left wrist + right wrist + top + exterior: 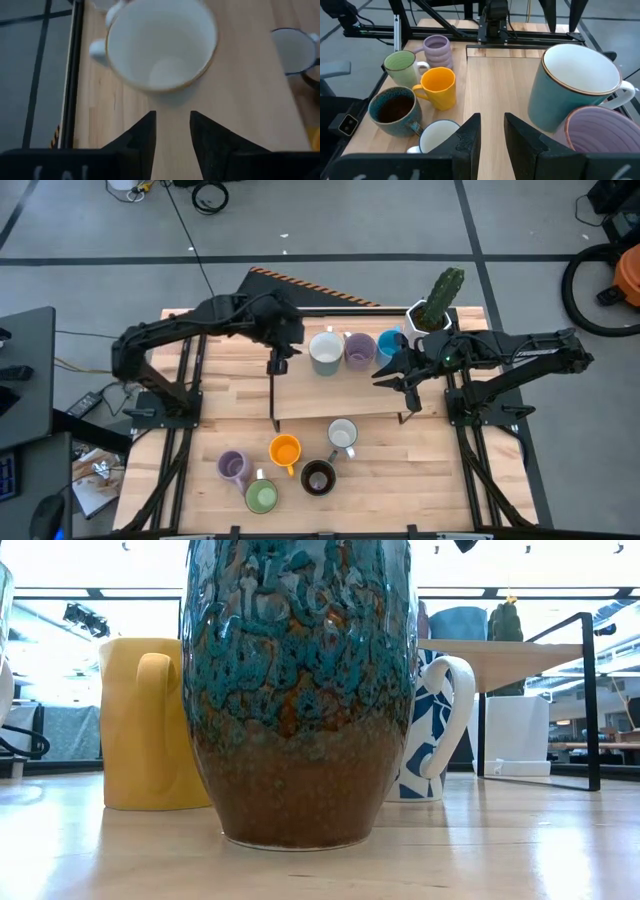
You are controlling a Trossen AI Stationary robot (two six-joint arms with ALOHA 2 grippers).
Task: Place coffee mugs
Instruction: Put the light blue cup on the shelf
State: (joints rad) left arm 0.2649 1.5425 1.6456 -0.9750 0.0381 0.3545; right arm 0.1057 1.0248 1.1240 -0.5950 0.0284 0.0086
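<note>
Three mugs stand on a raised wooden shelf: a white/grey mug, a lavender mug and a blue mug. Five stand on the table in front of it: a white mug, an orange mug, a dark brown mug, a second lavender mug and a green mug. My left gripper hovers open and empty just left of the white/grey mug. My right gripper is open and empty at the shelf's right end, near the blue mug.
A white hexagonal pot with a cactus stands at the shelf's far right corner, close to my right arm. The shelf's black metal legs stand on the table. Bare shelf top lies in front of the three mugs.
</note>
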